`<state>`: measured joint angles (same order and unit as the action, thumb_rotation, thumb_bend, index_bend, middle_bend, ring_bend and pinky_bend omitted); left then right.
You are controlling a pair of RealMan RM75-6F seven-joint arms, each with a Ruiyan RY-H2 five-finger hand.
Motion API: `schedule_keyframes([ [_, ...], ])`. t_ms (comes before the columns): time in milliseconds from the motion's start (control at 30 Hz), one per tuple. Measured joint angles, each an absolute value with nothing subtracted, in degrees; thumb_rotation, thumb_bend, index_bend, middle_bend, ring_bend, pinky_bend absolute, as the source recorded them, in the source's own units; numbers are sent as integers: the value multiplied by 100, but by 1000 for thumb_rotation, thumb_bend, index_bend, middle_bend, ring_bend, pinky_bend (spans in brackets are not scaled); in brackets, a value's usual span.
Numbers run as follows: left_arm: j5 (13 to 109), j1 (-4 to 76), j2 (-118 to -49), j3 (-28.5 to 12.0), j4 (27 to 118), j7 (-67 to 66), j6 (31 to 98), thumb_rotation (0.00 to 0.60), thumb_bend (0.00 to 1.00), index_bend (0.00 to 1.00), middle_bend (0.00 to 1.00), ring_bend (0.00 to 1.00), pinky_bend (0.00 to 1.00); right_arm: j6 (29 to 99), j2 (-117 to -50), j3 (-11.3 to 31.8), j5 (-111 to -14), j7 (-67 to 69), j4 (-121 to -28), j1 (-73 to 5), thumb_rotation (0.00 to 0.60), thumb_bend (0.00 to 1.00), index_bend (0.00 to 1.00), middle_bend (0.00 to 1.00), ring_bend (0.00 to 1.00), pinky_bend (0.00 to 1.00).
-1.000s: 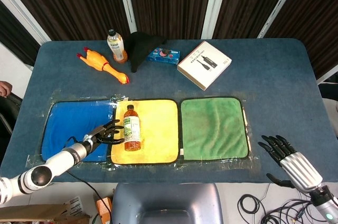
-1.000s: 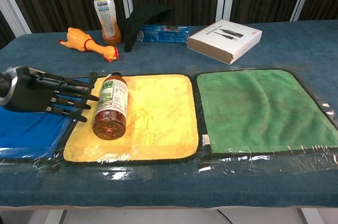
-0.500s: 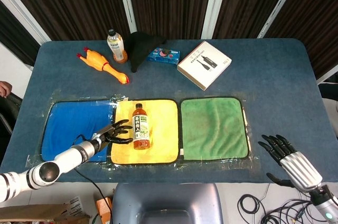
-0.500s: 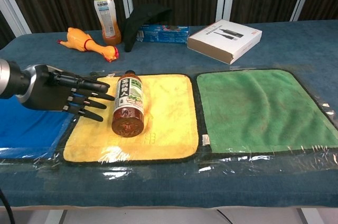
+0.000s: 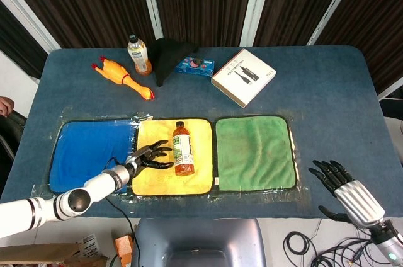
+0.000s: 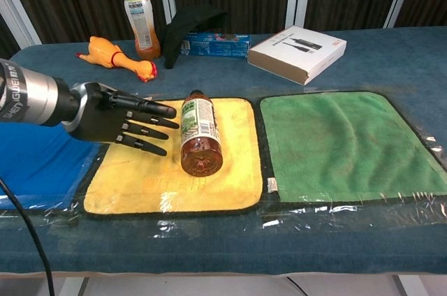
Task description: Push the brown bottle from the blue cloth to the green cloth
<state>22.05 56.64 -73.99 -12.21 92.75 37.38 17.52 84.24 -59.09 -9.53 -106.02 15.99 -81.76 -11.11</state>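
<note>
Brown bottle (image 6: 199,137): lying on yellow cloth (image 6: 235,170), right of centre, cap pointing far.
Left hand (image 6: 119,122): spread, fingertips beside bottle's left flank.
Right hand (image 5: 343,186): spread, idle, near-right.
Green cloth (image 6: 346,142): right, unreached.
Risk: off-centre push could pivot bottle, rolling it askew.

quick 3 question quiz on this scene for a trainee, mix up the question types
1. True or false: the brown bottle lies on its side on the yellow cloth.
2. Which hand has its fingers beside the bottle? A) left hand B) right hand
3. Fill in: the bottle must end on the ____ cloth.

Key: 1 true; 2 A; 3 green
</note>
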Motion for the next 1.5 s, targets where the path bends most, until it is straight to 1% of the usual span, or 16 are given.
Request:
schedule_keyframes([
  [267,1981,5897,-7624,-1198,8961,3745,1726,600,216,0,117,73,336,8418,-5894,-945,-10569,1661,-8172,-1111,600,211,0,0,0,21],
  [533,1768,6171,-7824,-1154,8704,3758,1513,600,216,0,114,70,336,8409,-5875,-913,-10471,1778,-8110,-1105,600,211,0,0,0,21],
  [700,1742,6275,-7848,-1173,8649,3768,1433,600,216,0,115,70,334,8398,-5861,-906,-10453,1846,-8095,-1110,600,211,0,0,0,21],
  [1033,1771,6395,-8171,-1329,8155,3860,1101,600,216,0,99,63,331,8491,-5816,-908,-10465,1990,-8073,-1082,600,211,0,0,0,21],
  [1100,1784,6398,-8235,-1375,8049,3895,1007,600,215,0,94,61,331,8485,-5811,-901,-10451,2019,-8068,-1085,600,211,0,0,0,21],
  [1300,1972,6315,-8444,-1815,7703,4047,558,600,214,0,94,61,330,8479,-5763,-889,-10421,2175,-8055,-1101,600,211,0,0,0,21],
  [1500,2094,6365,-8754,-1926,7356,4163,311,600,214,0,94,61,331,8394,-5748,-870,-10374,2249,-8040,-1141,600,211,0,0,0,21],
])
